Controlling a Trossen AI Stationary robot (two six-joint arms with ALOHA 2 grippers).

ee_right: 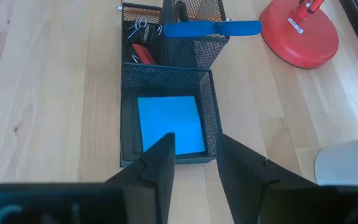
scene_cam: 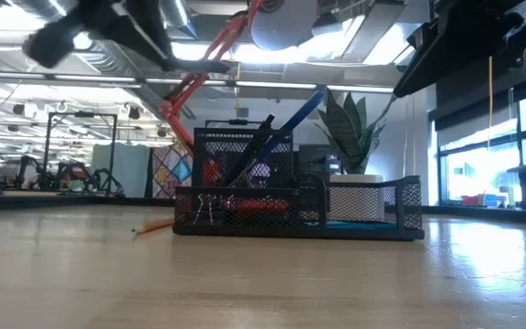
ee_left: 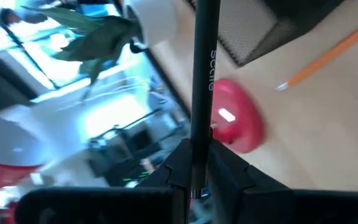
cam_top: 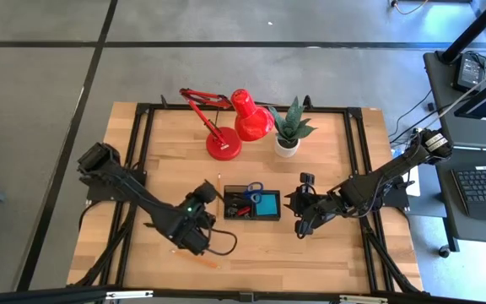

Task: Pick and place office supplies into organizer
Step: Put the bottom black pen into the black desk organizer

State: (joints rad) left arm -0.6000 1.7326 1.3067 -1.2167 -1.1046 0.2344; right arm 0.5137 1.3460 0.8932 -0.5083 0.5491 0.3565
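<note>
The organizer [cam_top: 251, 203] is a black mesh tray with a taller pen cup; it stands on the table in front of the red lamp. In it sit the blue note pad [ee_right: 169, 124], blue-handled scissors [ee_right: 210, 28], a red eraser [ee_right: 143, 55] and clips [ee_right: 138, 25]. My left gripper [cam_top: 207, 198] is just left of the organizer, shut on a black pen [ee_left: 204, 74]. My right gripper [ee_right: 194, 152] hovers open at the organizer's right end, over the note pad compartment. An orange pencil [ee_left: 328, 53] lies flat on the table beside the organizer. My left gripper pinches the black pen between its two fingers [ee_left: 225, 171], near the pen's near end [ee_left: 199, 152]. The pen runs forward from the fingers, along them, and its far end leaves the left wrist view by the organizer's corner [ee_left: 272, 31]. No part of it shows touching the table.
The red lamp's round base [cam_top: 224, 146] and the potted plant in a white pot [cam_top: 287, 143] stand close behind the organizer. A second orange pencil [cam_top: 196, 256] lies near the table's near edge, by my left arm. Bare wood lies in front of the organizer.
</note>
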